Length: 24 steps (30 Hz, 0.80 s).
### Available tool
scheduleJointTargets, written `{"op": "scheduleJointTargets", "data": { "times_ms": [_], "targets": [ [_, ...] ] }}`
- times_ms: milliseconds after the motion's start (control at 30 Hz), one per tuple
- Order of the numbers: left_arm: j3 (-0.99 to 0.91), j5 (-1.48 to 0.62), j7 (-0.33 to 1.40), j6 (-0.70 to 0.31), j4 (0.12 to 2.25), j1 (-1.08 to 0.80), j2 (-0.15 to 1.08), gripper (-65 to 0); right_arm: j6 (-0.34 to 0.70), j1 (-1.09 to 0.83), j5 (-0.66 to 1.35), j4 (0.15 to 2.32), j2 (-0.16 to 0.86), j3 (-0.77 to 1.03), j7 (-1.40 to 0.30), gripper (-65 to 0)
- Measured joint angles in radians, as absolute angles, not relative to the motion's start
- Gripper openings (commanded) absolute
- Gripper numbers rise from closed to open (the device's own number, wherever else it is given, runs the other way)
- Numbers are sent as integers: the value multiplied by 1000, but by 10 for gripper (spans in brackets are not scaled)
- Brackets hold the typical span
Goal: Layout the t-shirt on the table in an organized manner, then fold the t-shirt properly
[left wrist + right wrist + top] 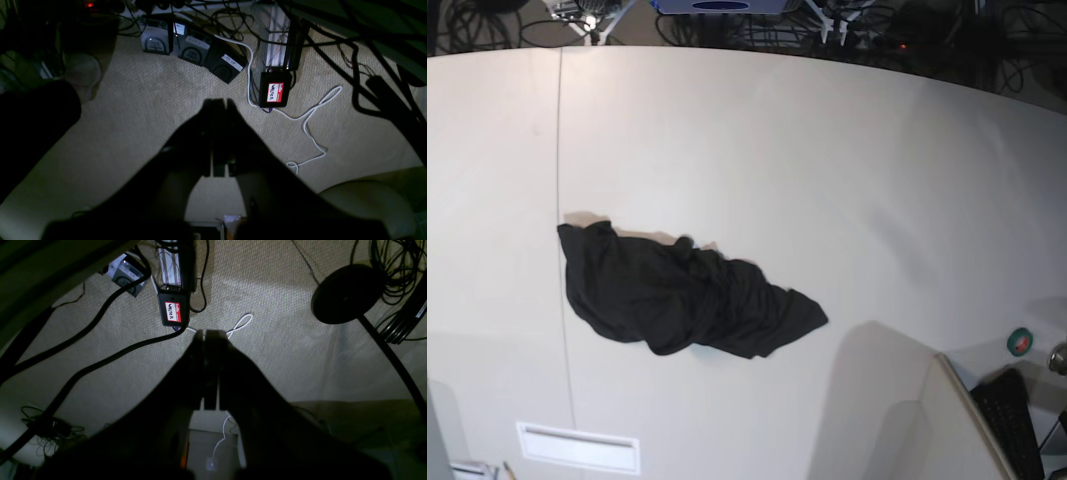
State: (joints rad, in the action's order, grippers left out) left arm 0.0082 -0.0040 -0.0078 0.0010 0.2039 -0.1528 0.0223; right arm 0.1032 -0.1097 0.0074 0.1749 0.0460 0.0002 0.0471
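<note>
**Me:** Starting from the claws. The left claw (220, 101) has its fingers pressed together with nothing between them, and it hangs over carpeted floor (140, 110), not over the counter. Past its tips I see a row of foot pedals (193, 53) and a small black box with a red name sticker (275, 92), with a white cable (310, 123) trailing away from it.

**Colleague:** And the other one?

**Me:** The right claw (211, 335) is the same: closed, empty, pointed at the floor. That same stickered box sits just beyond it, and a round black stand base (347, 293) lies off to the right. My guess is both arms are parked low and clear of the work area, which is why both show only in part at the top edge of the overhead view.

**Colleague:** Where's the garment?

**Me:** The t-shirt (682, 295) lies bunched in a wrinkled heap on the white counter (827, 150), left of centre and toward the near side, its left end touching the thin dark seam (559, 150). No print is showing. Nothing is laid out, so I judge the task hasn't begun. Both claws will need to come up and open before taking hold of it.
</note>
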Motion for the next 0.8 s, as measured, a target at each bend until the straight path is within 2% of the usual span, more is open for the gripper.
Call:
{"op": "scheduleJointTargets", "data": {
  "times_ms": [100,200,433,633,733,800],
  "targets": [
    [8,-1,-37,1,247,-191,22,-650,104,-143,7,179,46,0,174,-650],
    [12,-1,-200,-1,364,-297,31,-650,107,-218,0,201,46,0,301,-650],
    [10,-4,-326,6,456,-417,68,-650,107,-396,0,405,49,-4,323,-650],
    [8,-6,-329,1,396,-374,80,-650,107,-406,-2,454,49,-4,228,-650],
    [5,-5,-129,-1,233,-256,75,-650,107,-360,2,436,49,-4,60,-650],
    [9,-5,-92,1,173,-209,73,-650,107,-321,2,430,44,-4,-49,-650]
  ]
}}
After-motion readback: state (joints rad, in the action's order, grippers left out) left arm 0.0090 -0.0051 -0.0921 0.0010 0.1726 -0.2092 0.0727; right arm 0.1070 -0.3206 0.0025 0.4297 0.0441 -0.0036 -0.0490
